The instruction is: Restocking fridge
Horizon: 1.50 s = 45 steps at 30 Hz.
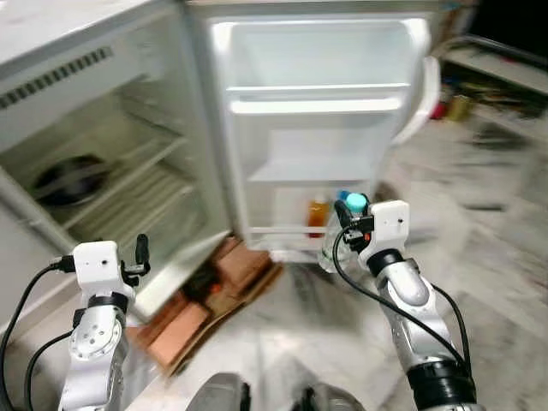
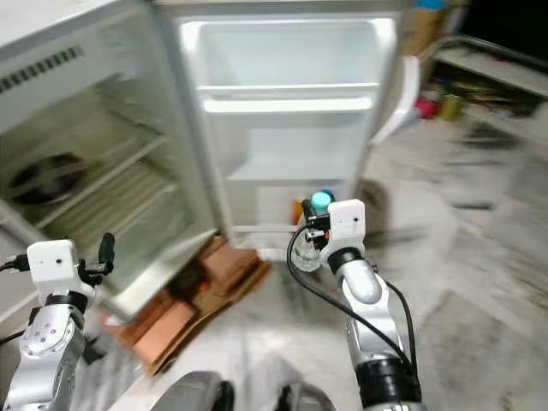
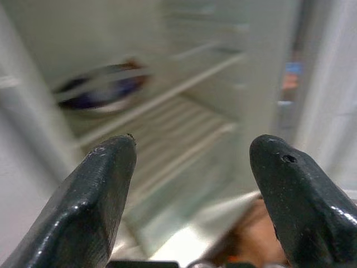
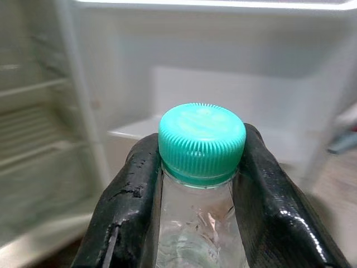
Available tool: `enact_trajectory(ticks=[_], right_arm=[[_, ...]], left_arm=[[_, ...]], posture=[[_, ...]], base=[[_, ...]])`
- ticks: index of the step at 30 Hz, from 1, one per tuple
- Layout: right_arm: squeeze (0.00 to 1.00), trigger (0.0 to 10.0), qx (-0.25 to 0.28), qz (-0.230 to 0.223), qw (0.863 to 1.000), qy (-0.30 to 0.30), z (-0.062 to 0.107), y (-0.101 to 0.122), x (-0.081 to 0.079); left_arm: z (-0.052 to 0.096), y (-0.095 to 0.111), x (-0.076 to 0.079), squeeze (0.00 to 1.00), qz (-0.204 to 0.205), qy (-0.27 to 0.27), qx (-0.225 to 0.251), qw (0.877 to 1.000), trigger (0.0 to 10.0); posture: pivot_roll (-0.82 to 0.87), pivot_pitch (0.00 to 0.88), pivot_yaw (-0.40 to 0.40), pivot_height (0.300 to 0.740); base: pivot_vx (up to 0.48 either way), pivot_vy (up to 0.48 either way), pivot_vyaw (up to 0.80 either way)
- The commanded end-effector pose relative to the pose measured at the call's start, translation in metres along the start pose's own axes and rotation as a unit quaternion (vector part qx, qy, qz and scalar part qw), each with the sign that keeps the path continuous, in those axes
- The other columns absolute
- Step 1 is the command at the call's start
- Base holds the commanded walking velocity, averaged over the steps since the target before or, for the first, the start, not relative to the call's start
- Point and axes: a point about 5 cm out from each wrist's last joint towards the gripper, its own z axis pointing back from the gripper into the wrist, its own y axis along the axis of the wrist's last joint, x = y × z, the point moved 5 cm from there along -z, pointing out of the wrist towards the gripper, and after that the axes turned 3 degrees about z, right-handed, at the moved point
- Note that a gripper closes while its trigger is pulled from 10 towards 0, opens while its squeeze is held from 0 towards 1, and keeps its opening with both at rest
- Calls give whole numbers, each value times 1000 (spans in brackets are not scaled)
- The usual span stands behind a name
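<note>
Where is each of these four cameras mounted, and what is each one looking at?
Left eye view: head, looking down at the open fridge and its door; both arms show.
Right eye view: beside it, same scene, with the right gripper.
Left wrist view: along the open left gripper into the shelves.
Right wrist view: along fingers clamping a bottle.
Shared: both eye views show that bottle's green cap.

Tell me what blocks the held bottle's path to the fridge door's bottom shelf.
Nothing visible does. The right end effector grips the clear plastic bottle with a teal cap just before the open white fridge door. An orange bottle already stands on that bottom shelf, with room beside it.
</note>
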Motion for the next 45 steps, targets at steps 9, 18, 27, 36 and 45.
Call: enact_trajectory(ticks=[9, 18, 27, 36, 45], right_arm=[[0, 10000, 13, 12, 1000, -14, -3, 10, 9], [0, 10000, 15, 16, 999, -32, -5, 13, 15], [0, 10000, -1, 15, 999, -41, -6, 8, 16], [0, 10000, 3, 13, 999, -39, -7, 9, 15], [0, 10000, 0, -2, 1000, -14, -7, 7, 5]], left_arm=[[-3, 10, 10, 0, -2, -23, 17, 1000, 10000], [1, 12, 14, 0, 5, -52, 25, 998, 10000], [4, 11, 26, 0, 18, -78, 27, 996, 10000], [5, 10, 27, 0, 19, -83, 27, 996, 10000], [7, 8, 26, 0, 18, -71, 22, 997, 10000]], posture=[[114, 80, -7, 740], [115, 91, -5, 740], [113, 93, -9, 740], [115, 93, -12, 740], [116, 94, -13, 740]], base=[[0, 0, 517], [0, 0, 0], [218, 0, -508], [371, 0, -488], [360, 0, 0]])
